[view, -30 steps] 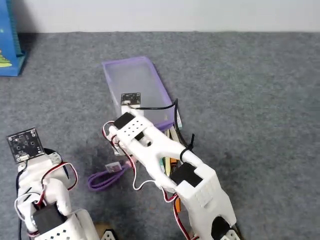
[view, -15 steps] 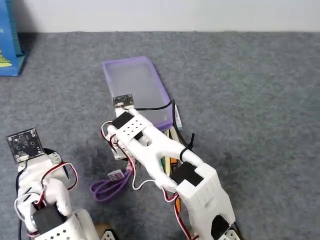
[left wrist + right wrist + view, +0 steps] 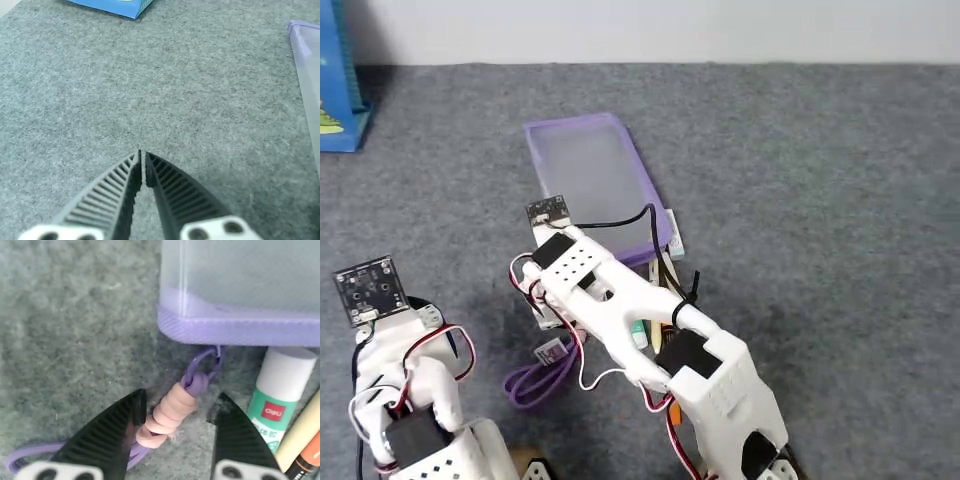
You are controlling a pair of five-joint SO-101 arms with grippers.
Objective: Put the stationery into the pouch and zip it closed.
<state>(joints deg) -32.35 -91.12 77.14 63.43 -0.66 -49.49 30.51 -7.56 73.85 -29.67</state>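
The purple translucent pouch point(image 3: 588, 170) lies flat on the grey carpet, its near hem point(image 3: 235, 330) close in the right wrist view. A purple cord point(image 3: 200, 377) with a pink coiled pull point(image 3: 167, 415) hangs from that hem. My right gripper point(image 3: 180, 399) is open, its two fingers on either side of the pink pull without pinching it. A glue stick point(image 3: 277, 390) and pens point(image 3: 305, 440) lie beside the hem, partly under the right arm point(image 3: 620, 300) in the high view. My left gripper point(image 3: 143, 161) is shut on nothing, over bare carpet near the table's left front.
The purple cord's loop point(image 3: 532, 382) trails on the carpet beside the right arm. A blue box point(image 3: 335, 90) stands at the far left edge; its corner point(image 3: 110, 5) shows in the left wrist view. Open carpet stretches to the right of the pouch.
My right arm has swung left along the pouch's near end. The purple cord loop and its tag have slid toward the table's front. The left arm has not moved.
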